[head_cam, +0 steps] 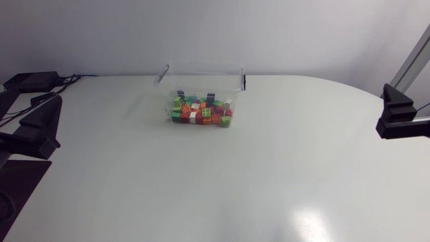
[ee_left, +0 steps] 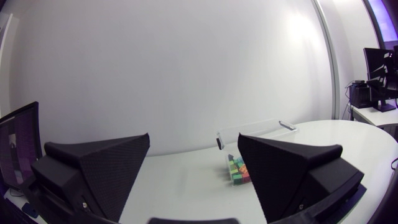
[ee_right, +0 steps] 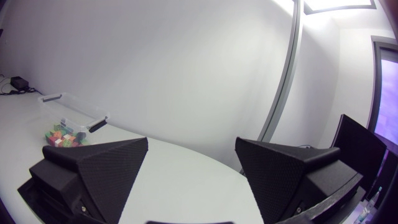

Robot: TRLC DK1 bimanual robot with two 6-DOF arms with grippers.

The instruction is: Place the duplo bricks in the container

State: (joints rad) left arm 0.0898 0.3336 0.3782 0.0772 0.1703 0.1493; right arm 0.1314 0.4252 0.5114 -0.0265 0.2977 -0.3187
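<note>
A clear plastic container (head_cam: pixel 201 75) is seen standing upright on the white table (head_cam: pixel 269 175), toward its far side and roughly midway between the two arms. The duplo bricks (head_cam: pixel 200 112), in red, orange, green, white and darker colours, are heaped together inside it, across its floor. Two dark clips are fitted at the ends of the container's rim. The left gripper (ee_left: pixel 193 140) is held at the table's left edge, well apart from the container; its two wedge-shaped fingers are spread wide and nothing is gripped between them. From the left wrist view the container is found ahead of this gripper, one end of it hidden behind a finger, with the bricks showing through its wall. The right gripper (ee_right: pixel 191 142) is kept at the table's right edge, likewise well apart from the container, its fingers parted and empty. From the right wrist view the container is seen off to the left across the table. A black cable (head_cam: pixel 70 78) is laid at the table's far left corner.
</note>
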